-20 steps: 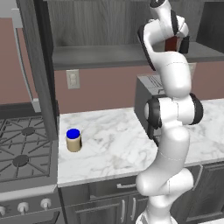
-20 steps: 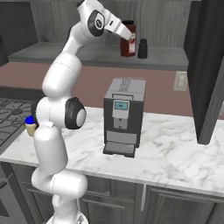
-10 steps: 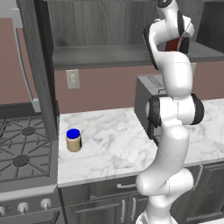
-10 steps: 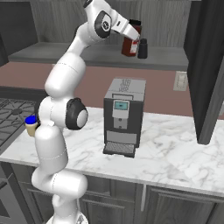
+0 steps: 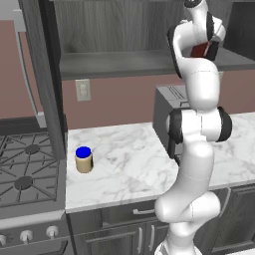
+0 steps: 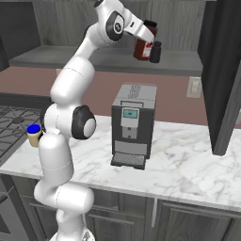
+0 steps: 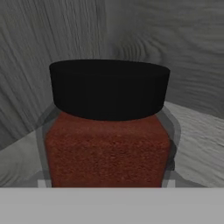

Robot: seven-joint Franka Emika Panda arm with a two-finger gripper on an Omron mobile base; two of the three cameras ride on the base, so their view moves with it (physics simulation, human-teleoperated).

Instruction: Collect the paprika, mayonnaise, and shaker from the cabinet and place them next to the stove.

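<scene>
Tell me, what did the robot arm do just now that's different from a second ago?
The gripper moved right along the cabinet shelf, tilting the paprika toward the shaker, and began closing around the bottle. Whether it has gripped yet is unclear. The shaker beside it, the mayonnaise on the counter and the coffee machine stayed put.

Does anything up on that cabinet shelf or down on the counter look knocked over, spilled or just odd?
Only the paprika stands out: it leans toward the shaker. The shaker stands upright on the cabinet shelf, with the gripper around the paprika. The mayonnaise sits upright on the counter beside the stove. No spill shows.
</scene>
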